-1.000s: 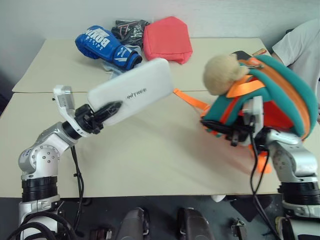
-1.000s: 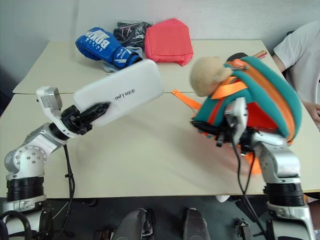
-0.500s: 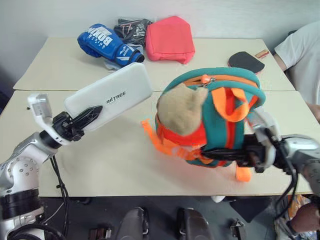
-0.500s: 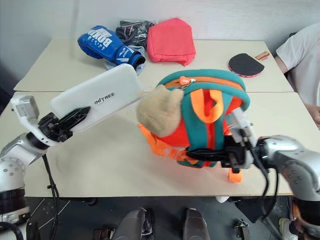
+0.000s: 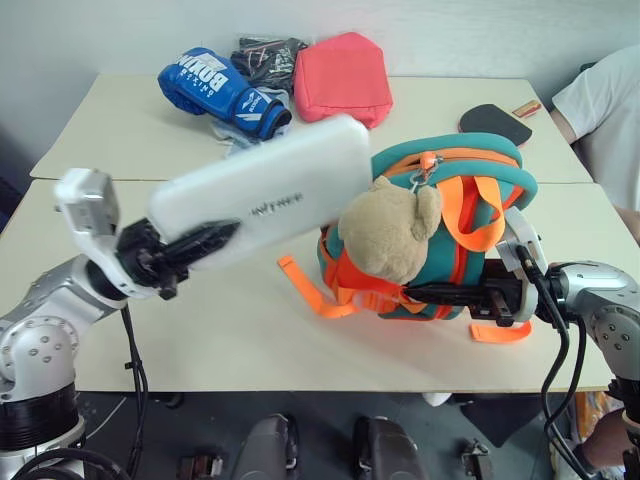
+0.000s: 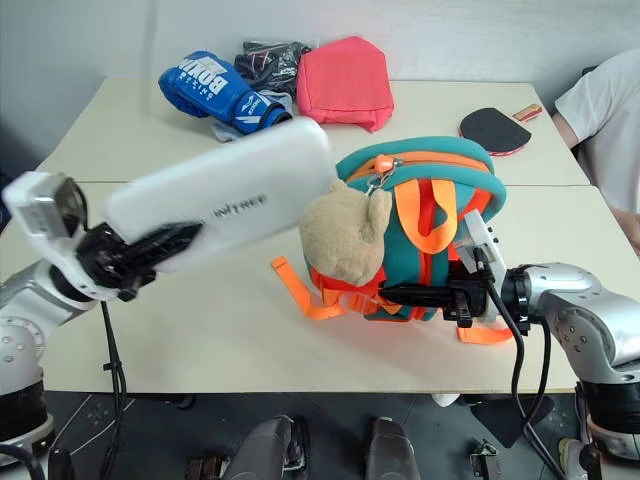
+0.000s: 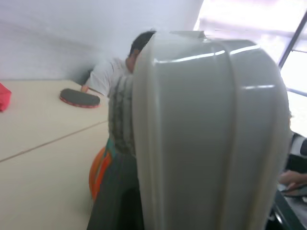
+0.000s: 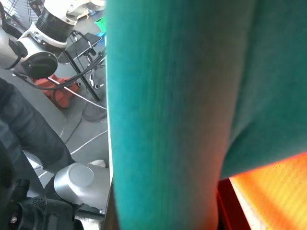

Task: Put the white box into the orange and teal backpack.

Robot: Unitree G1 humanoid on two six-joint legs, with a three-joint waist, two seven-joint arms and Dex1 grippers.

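Right fingers [image 5: 420,293] clamped on the small orange-and-teal fabric backpack [image 5: 478,190] – propped upright on the desk [image 5: 250,330], zip up – left fingers [image 5: 205,238] pinching the flat white rounded-corner box [image 5: 262,190] just beside it, ready for loading.

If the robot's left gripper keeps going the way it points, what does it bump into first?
Probably the orange and teal backpack: the white box held by the left gripper would touch it first, though depth is unclear.

The white box [image 5: 262,190] hides the table [image 5: 200,330] behind it and part of the orange and teal backpack [image 5: 480,200]. A person [image 5: 608,110] is cut off at the picture's edge.
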